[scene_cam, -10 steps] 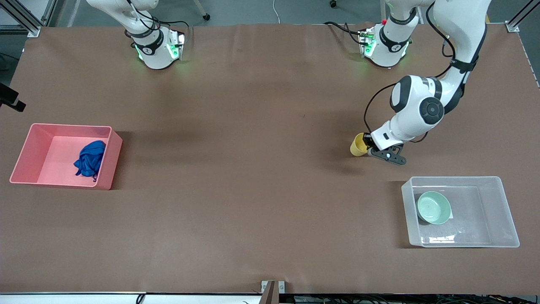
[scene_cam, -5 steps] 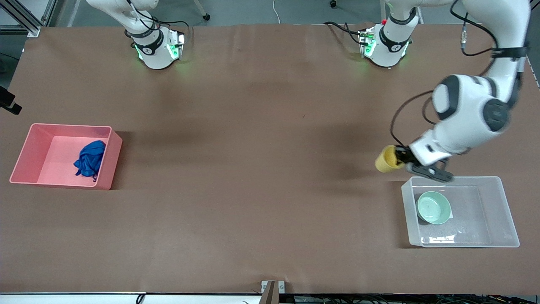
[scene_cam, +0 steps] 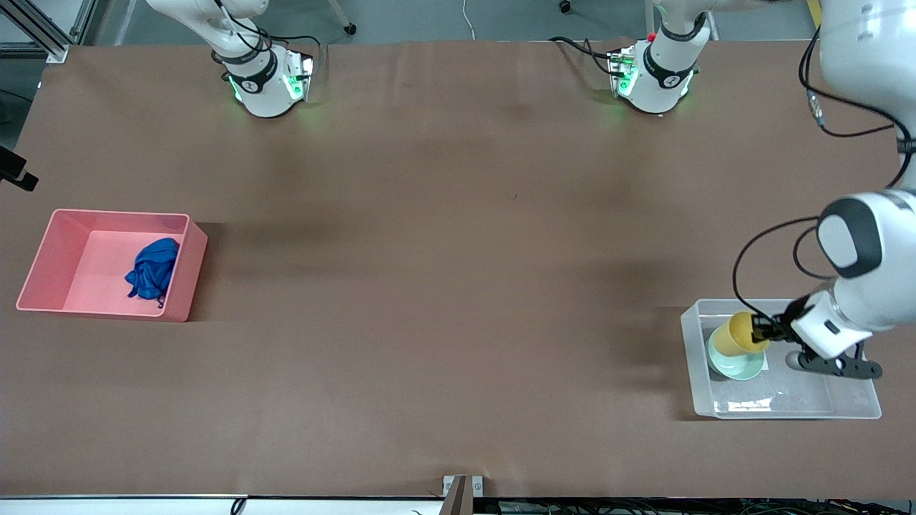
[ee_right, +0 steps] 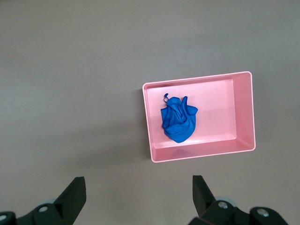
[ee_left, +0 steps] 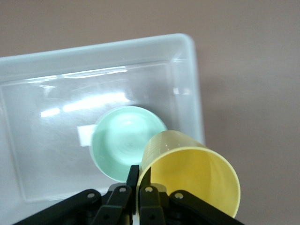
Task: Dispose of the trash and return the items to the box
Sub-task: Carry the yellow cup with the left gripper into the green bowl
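Observation:
My left gripper (scene_cam: 764,332) is shut on the rim of the yellow cup (scene_cam: 738,335) and holds it over the clear box (scene_cam: 851,309), just above the mint-green bowl (scene_cam: 737,366). In the left wrist view the cup (ee_left: 192,176) hangs tilted over the bowl (ee_left: 123,138) inside the box (ee_left: 187,61), one finger inside its rim and one outside. The blue cloth wad (scene_cam: 152,268) lies in the pink bin (scene_cam: 43,250). My right gripper (ee_right: 138,187) is open and empty, high over the table beside the pink bin (ee_right: 243,112) with the wad (ee_right: 179,119); only a black part of it shows at the left edge of the front view.
The box stands at the left arm's end of the table, near the front camera. The pink bin stands at the right arm's end. The arm bases (scene_cam: 266,82) stand along the table's top edge. A white sticker (ee_left: 84,136) lies on the box floor.
My left gripper has carried the yellow cup from the bare table toward the front camera, to over the clear box above the green bowl. The right arm has not visibly moved.

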